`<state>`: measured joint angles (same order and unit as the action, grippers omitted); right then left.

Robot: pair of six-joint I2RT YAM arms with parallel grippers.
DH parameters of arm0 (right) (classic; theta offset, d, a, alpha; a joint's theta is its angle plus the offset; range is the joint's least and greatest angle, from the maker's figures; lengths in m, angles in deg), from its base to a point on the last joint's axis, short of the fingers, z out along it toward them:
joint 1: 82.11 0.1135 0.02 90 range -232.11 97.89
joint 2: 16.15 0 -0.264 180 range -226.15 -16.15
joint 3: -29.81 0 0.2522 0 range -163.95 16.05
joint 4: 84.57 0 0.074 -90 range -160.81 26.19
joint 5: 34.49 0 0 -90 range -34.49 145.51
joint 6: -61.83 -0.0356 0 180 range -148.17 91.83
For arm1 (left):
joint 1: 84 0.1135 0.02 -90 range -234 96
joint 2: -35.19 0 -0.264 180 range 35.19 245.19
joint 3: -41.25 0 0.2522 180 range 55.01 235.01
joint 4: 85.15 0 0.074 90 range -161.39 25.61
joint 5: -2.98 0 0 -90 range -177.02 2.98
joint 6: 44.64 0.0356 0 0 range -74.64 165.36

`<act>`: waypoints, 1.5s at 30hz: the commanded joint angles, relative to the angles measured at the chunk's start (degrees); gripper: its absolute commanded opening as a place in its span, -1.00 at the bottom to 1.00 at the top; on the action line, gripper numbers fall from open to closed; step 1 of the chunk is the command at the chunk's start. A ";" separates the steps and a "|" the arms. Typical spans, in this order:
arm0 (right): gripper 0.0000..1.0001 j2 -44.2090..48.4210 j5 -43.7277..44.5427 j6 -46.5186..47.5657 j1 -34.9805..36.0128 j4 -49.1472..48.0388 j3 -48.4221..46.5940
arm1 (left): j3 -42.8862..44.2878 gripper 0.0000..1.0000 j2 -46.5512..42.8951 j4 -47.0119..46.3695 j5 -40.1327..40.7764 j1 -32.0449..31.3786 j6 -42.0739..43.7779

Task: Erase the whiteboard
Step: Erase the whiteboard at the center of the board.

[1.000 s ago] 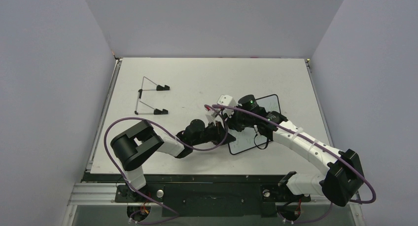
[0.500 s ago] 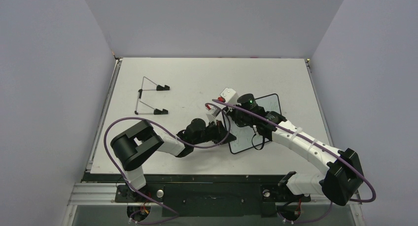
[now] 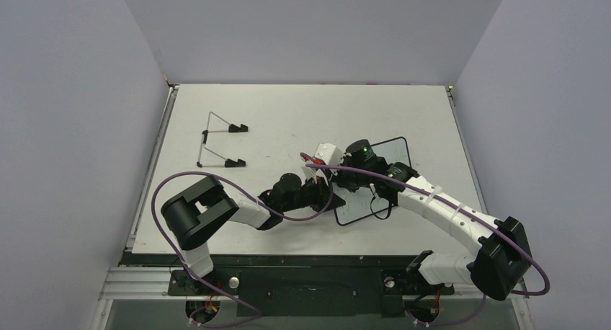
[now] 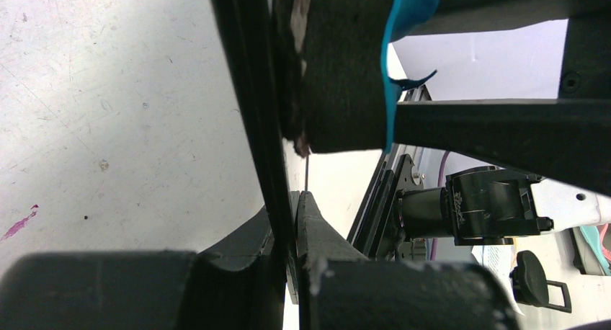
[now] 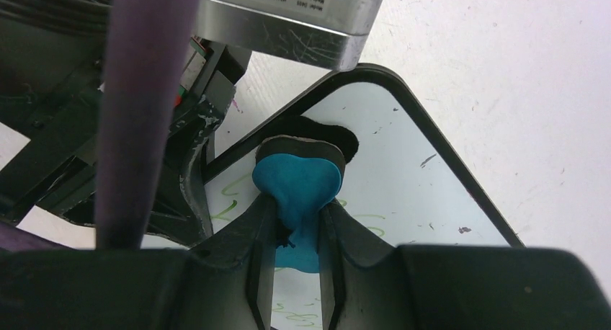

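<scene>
The whiteboard (image 3: 393,154) lies right of the table's middle, and my left gripper (image 3: 330,194) is shut on its left rim. In the left wrist view the board shows edge-on as a black strip (image 4: 248,92) pinched between the jaws (image 4: 294,207). My right gripper (image 5: 297,222) is shut on the blue-and-black eraser (image 5: 299,179), whose black felt presses on the white face (image 5: 418,186) near a corner. Green handwriting (image 5: 229,200) shows beside and below the eraser. From the left wrist, the eraser (image 4: 346,63) sits against the board. From above, the right gripper (image 3: 337,176) hides the eraser.
A thin wire stand with black feet (image 3: 220,143) rests at the back left of the table (image 3: 288,114). Grey walls close in both sides and the back. The two arms cross close together over the board's left end.
The right gripper with the eraser slid away across the board, then came back toward the near side. The left gripper kept its hold on the board's rim.
</scene>
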<state>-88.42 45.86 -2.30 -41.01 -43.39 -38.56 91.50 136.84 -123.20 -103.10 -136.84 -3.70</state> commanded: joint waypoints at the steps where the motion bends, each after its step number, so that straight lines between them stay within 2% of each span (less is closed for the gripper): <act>1: -1.00 -0.29 0.95 0.84 0.54 1.93 -0.97 | 1.23 -1.00 -2.79 -0.02 -1.05 -0.61 3.78; 8: -1.00 -0.01 11.31 -7.83 -0.40 -5.66 0.40 | 0.91 -1.00 -2.91 -0.44 -1.46 -0.42 3.47; 13: -1.00 0.26 12.00 -8.02 -0.21 -6.25 0.78 | 0.43 -1.00 -2.69 -1.67 -1.49 -0.42 2.67; 22: -1.00 -0.56 0.38 0.11 1.37 1.79 0.04 | 0.78 -1.00 -2.17 -1.52 -1.85 -0.01 0.47; 27: -1.00 -1.34 -1.37 3.65 2.18 4.33 -0.23 | 0.52 -1.00 -2.45 -1.97 -2.11 0.10 0.06; 32: -1.00 -2.06 2.66 2.85 2.75 2.90 -0.17 | 0.36 -1.00 -2.44 -2.14 -2.40 0.09 -0.20; 37: -1.00 -1.39 12.63 -2.32 2.84 -2.76 0.93 | 0.15 -1.00 -2.28 -2.41 -2.50 0.10 -0.32; 45: -1.00 -0.79 12.43 -3.04 2.97 -4.02 1.54 | 0.04 -1.00 -1.70 -3.04 -2.65 0.10 -0.77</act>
<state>-89.14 55.10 -4.42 -38.15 -44.11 -37.51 91.22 136.34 -122.78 -103.51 -136.05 -6.87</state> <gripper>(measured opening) 0.181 0.034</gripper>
